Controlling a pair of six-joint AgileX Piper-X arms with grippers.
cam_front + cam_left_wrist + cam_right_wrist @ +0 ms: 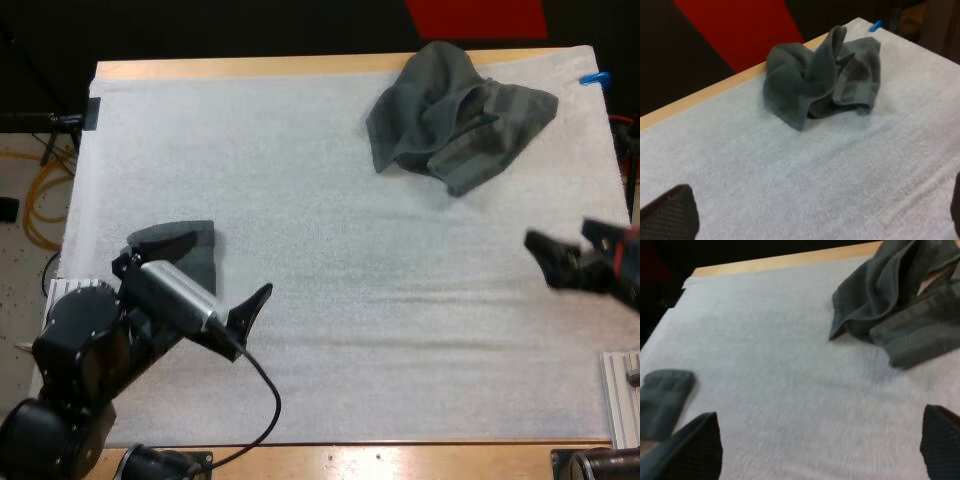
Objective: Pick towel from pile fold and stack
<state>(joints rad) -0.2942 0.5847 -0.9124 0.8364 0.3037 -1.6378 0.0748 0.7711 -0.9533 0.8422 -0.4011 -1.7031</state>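
Note:
A crumpled dark grey-green towel (455, 115) lies near the mat's far right corner; it also appears ahead of my left gripper (825, 75) and close ahead of my right gripper (905, 315). A small folded towel (190, 250) rests at the mat's left side, partly under my left arm, and the right wrist view shows the folded towel (662, 400) far across the mat. My left gripper (207, 272) hovers open over the folded towel's right edge, its fingers (670, 212) wide apart and holding nothing. My right gripper (565, 248) is open and holds nothing, well in front of the crumpled towel.
The white mat (340, 260) covers most of the wooden table (250, 67), whose edge shows along the far side. A broad bare stretch of mat lies between the two towels.

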